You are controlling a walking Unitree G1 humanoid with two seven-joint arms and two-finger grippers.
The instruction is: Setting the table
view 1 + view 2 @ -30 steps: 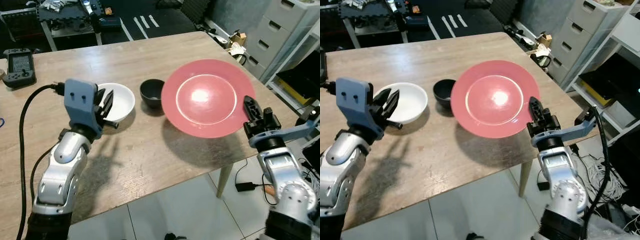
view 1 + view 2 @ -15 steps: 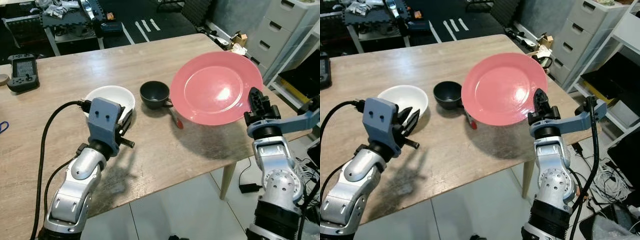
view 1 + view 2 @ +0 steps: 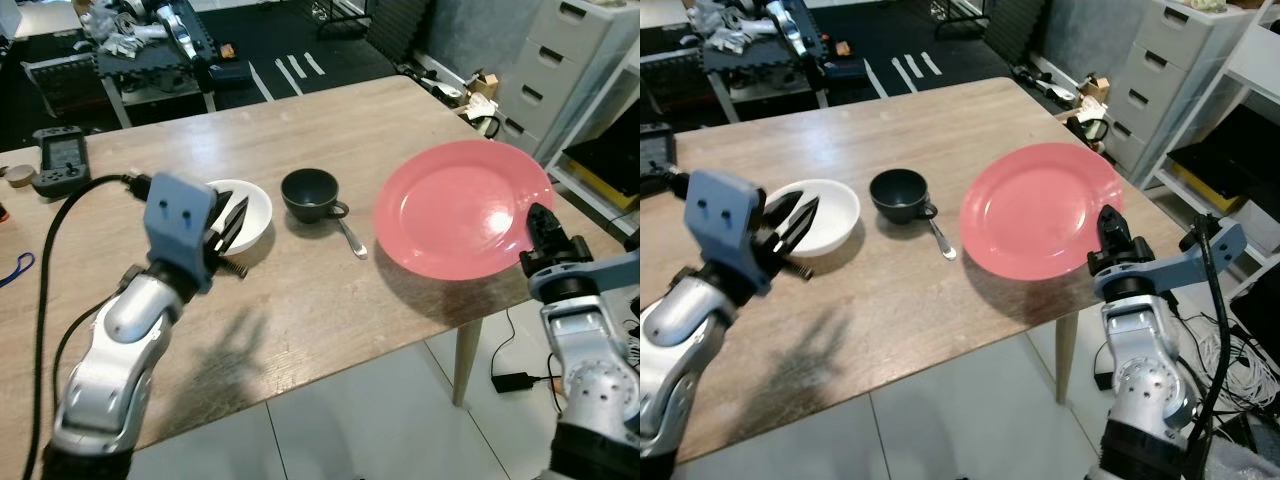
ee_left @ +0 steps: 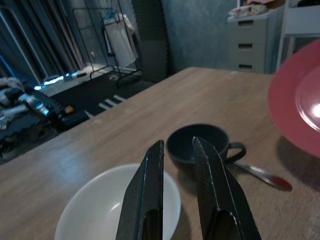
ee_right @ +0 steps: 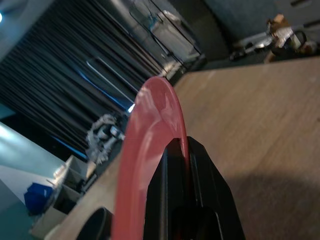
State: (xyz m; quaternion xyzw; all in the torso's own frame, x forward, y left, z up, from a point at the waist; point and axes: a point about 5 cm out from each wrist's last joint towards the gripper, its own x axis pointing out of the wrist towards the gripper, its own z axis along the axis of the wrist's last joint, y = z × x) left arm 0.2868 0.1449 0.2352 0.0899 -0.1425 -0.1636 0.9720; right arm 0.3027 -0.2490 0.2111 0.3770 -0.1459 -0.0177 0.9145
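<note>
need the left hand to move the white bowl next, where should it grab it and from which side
Grip the white bowl by its thin rim, at the edge nearest the left hand, coming from the robot's side with one finger inside and one outside. The bowl sits upright and open, too wide to span, and the dark cup stands beside its far-right edge.

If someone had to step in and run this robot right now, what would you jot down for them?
Right end effector: shut on the red plate's near rim, holding it tilted above the table's right end; not set down yet.
Left end effector: open, empty, over the white bowl.
On the table: bowl at left, dark cup in the middle, spoon beside it.
Still to do: lower and release the plate, then arrange bowl, cup and spoon.
</note>
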